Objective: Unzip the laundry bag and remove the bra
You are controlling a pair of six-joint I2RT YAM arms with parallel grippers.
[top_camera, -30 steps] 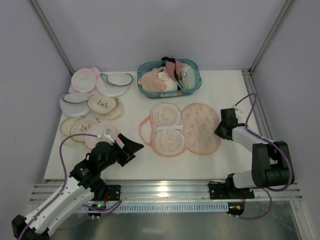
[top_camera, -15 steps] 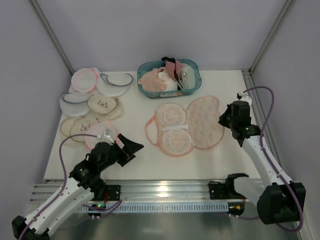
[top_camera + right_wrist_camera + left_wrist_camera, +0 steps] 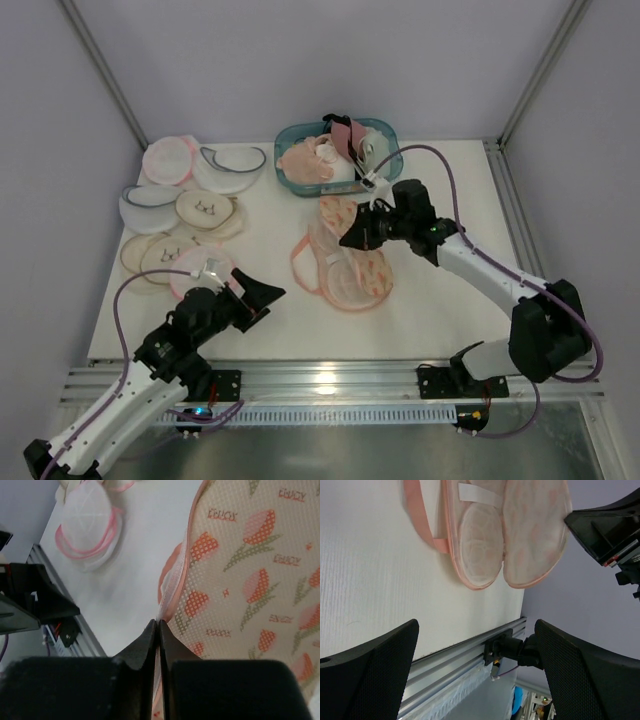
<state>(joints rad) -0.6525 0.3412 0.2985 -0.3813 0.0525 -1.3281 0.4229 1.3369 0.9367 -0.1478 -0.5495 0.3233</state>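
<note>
Teal basket (image 3: 283, 133) at 12 o'clock of the laundry bag (image 3: 345, 275), round pouches (image 3: 190, 210) at 9–10, left claw (image 3: 262, 296) at 7 with jaws apart; bag sits mid-surface (image 3: 440, 310), cream tulip-print flap raised, right claw (image 3: 158, 630) clamped on its pink-trimmed edge.

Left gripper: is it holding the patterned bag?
No, the left gripper stands open with nothing between its fingers, apart from the laundry bag.
</note>
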